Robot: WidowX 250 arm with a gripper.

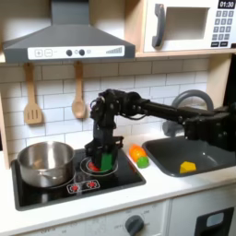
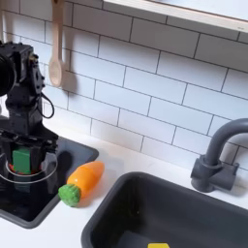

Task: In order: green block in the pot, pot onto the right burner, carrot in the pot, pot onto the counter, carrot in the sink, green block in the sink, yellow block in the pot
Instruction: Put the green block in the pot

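Note:
The green block (image 1: 107, 160) (image 2: 21, 160) is low over the right burner (image 1: 95, 167), held between the fingers of my gripper (image 1: 102, 157) (image 2: 21, 163), which points straight down and is shut on it. In the first exterior view the steel pot (image 1: 44, 162) stands on the left burner, left of the gripper. On the off-white counter (image 1: 157, 180) between cooktop and sink lies the orange carrot (image 1: 138, 155) (image 2: 82, 181), its green end toward the front. The yellow block (image 1: 188, 167) (image 2: 158, 246) lies in the dark grey sink (image 1: 207, 157) (image 2: 145, 208).
The arched faucet (image 1: 189, 100) (image 2: 218, 155) stands behind the sink. Wooden utensils (image 1: 79, 92) (image 2: 56, 58) hang on the tiled wall behind the black cooktop (image 1: 124, 177). My arm (image 1: 175, 115) reaches in from the first exterior view's right, above the sink.

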